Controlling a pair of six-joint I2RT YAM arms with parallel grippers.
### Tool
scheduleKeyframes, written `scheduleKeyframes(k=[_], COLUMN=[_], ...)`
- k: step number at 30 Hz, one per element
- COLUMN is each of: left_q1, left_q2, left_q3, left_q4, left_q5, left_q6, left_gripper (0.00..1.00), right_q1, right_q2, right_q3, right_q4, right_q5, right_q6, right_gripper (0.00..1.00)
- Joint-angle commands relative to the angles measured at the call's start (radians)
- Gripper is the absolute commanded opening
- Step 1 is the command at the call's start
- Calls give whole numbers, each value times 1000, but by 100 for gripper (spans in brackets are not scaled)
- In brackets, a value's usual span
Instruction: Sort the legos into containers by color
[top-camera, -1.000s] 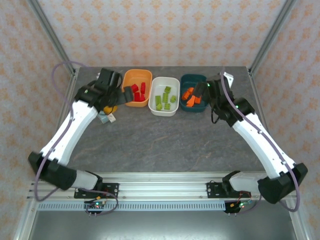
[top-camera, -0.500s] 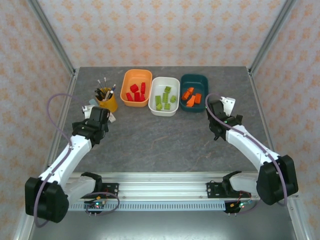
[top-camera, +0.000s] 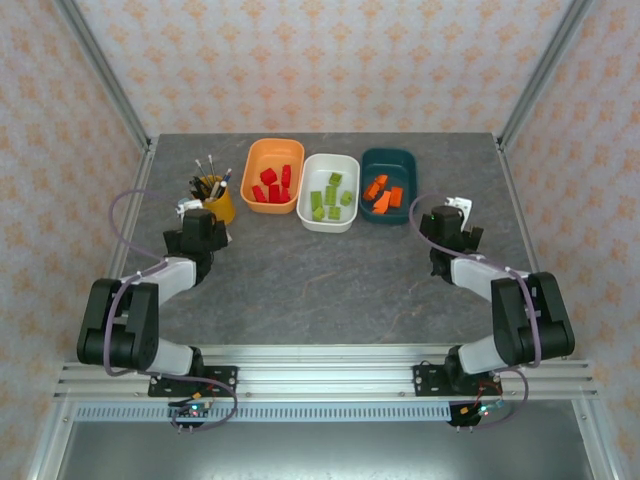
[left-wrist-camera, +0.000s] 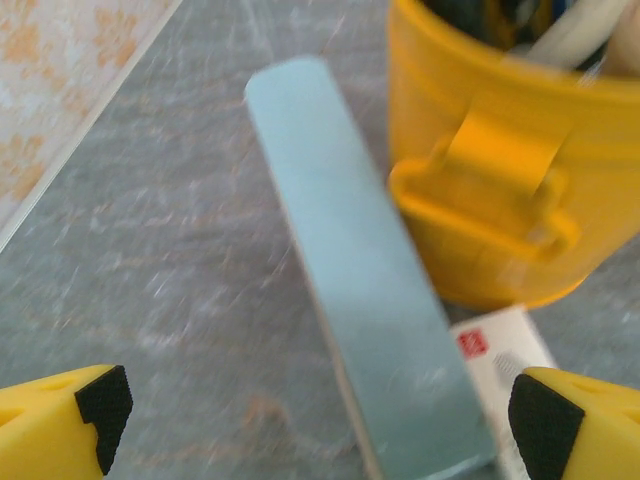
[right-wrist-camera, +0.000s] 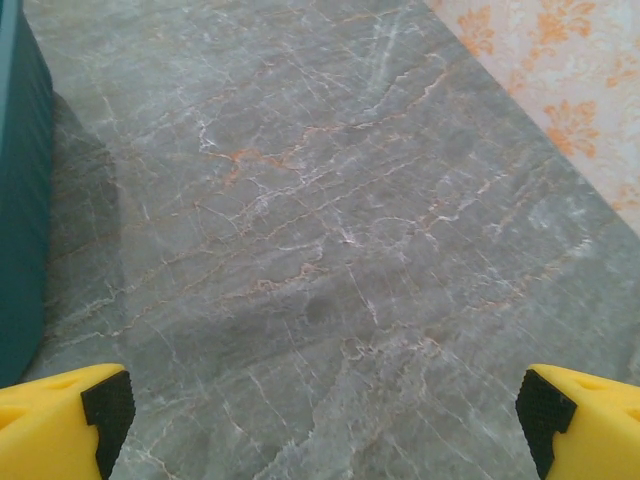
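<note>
From above, all the bricks lie sorted at the far edge of the table (top-camera: 330, 285): red legos (top-camera: 273, 184) in the orange tub (top-camera: 250, 165), green legos (top-camera: 328, 198) in the white tub (top-camera: 348, 216), orange legos (top-camera: 383, 194) in the teal tub (top-camera: 388, 156). Both arms sit folded low at their own sides. The wrist view of the left gripper (left-wrist-camera: 320, 410) shows fingers spread wide, holding nothing, close over a pale blue strip (left-wrist-camera: 350, 290) and a white card (left-wrist-camera: 500, 345) beside the yellow cup (left-wrist-camera: 500, 190). The right gripper (right-wrist-camera: 325, 410) gapes equally empty above bare stone, the teal tub's wall at its left
</note>
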Motion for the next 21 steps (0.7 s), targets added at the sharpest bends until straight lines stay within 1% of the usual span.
scheduleKeyframes(k=[1, 3, 4, 6, 8, 9, 10, 11, 15, 21], left_q1=[14, 11, 8, 6, 4, 0, -11, -16, -29, -34], left_q2=[45, 41, 29, 13, 40, 51, 54, 55, 59, 61], left_q3=[15, -9, -43, -108, -148, -161, -159, -157, -153, -151], left_q4=[186, 222, 261, 366, 474, 496, 494, 492, 490, 485], left_q5=[89, 142, 148, 142, 117, 119, 105, 92, 70, 66], left_q6=[37, 63, 70, 68, 59, 66, 72, 75, 82, 89], left_gripper=[100, 100, 100, 100, 100, 100, 100, 100, 100, 100], right_q1=[-60, -98, -107, -112, -112, -112, -112, -112, -99, -97], right_q2=[8, 34, 55, 54, 78, 68, 59, 70, 79, 78], right_q3=[-43, -57, -82, -109, -171, -189, -193, -199, -139, -150], right_q4=[212, 249, 313, 352, 488, 506, 497, 527, 424, 440], right_q5=[-131, -193, -209, -239, -247, -241, -235, -231, -201, -201], right_q6=[-33, -7, -4, -11, -17, -15, -10, -10, -17, -19], right_gripper=[100, 100, 100, 100, 99, 99, 99, 99, 99, 99])
